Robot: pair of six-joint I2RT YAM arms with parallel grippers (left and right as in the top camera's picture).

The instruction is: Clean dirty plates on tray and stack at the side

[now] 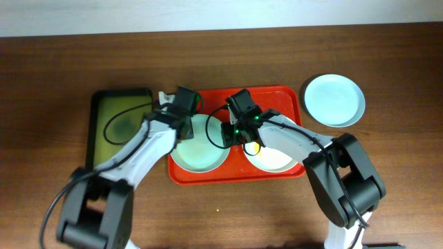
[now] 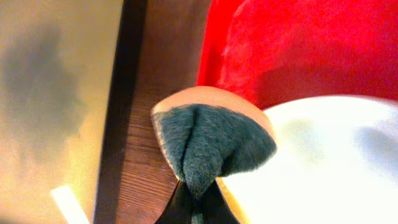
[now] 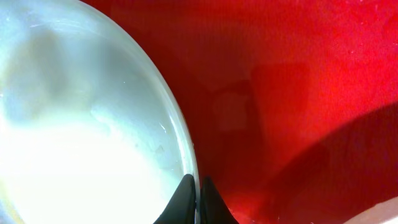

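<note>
The red tray (image 1: 277,97) holds a pale green plate (image 1: 201,155) on its left and a white plate (image 1: 277,159) with a yellow smear on its right. A pale blue plate (image 1: 334,99) lies on the table to the right of the tray. My left gripper (image 1: 181,126) is shut on a grey-green sponge (image 2: 211,140) at the left rim of the green plate (image 2: 323,162). My right gripper (image 1: 228,133) is shut on the right rim of the green plate (image 3: 74,124), its fingers (image 3: 196,190) pinching the edge over the tray (image 3: 298,93).
A black-rimmed olive-green tray (image 1: 121,128) lies left of the red tray; it also shows in the left wrist view (image 2: 50,93). A strip of bare wooden table (image 2: 149,62) separates the two trays.
</note>
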